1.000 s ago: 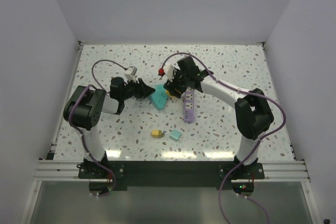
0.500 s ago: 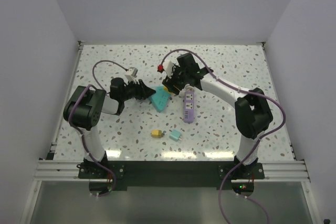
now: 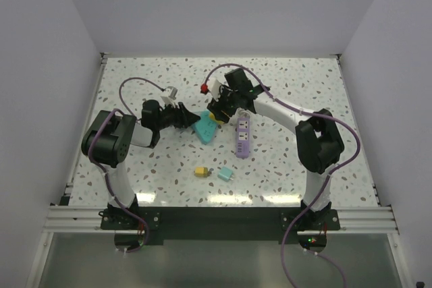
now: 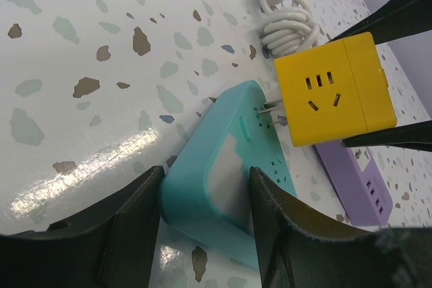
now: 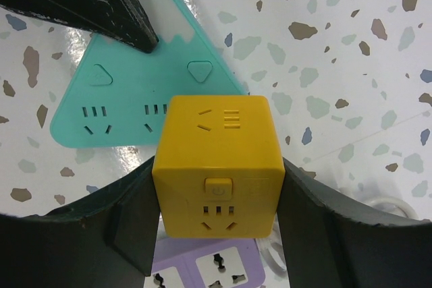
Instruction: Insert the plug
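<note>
A: How do the 2 arms sit?
B: The left arm [image 3: 111, 143] folds low, forearm lying rightward over the counter [image 3: 135, 180]. The right arm [image 3: 290, 116] arches up and reaches left, wrist tipped down.
A: And the hands?
B: The left hand [image 3: 192, 121] clamps the teal socket [image 3: 204, 127] between both fingers. The right hand [image 3: 217, 112] grips the yellow plug [image 5: 217, 166] by its sides. The 2 hands nearly meet.

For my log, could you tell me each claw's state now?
Left claw: closed on the teal power strip.
Right claw: closed on the yellow cube plug.
</note>
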`<state>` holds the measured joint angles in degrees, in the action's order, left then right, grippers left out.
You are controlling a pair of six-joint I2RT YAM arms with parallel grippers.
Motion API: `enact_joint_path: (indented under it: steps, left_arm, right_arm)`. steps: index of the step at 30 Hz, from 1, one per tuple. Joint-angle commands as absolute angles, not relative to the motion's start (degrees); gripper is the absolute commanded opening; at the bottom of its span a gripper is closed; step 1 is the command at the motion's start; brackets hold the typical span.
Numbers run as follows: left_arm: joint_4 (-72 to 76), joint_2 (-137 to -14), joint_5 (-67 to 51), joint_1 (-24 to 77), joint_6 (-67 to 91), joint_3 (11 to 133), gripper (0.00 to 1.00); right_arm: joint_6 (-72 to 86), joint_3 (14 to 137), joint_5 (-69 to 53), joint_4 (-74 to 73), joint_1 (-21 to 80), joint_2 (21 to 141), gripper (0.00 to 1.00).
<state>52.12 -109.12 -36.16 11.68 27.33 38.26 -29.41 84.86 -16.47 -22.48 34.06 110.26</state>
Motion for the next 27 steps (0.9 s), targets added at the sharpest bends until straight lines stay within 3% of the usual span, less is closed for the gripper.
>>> enact_joint_path:
  steps: [1,27]
  left_arm:
    - [48.08,-109.42,-36.83,12.13,21.89,37.35,0.0]
    - [47.64,-110.13,-36.65,12.22,21.01,38.67,0.0]
  right_arm:
    - [-29.71,87.71,-17.32,-22.41,33.93,110.65,0.0]
    - [-29.62,89.12,-18.63,-27.51,33.93,111.36,0.0]
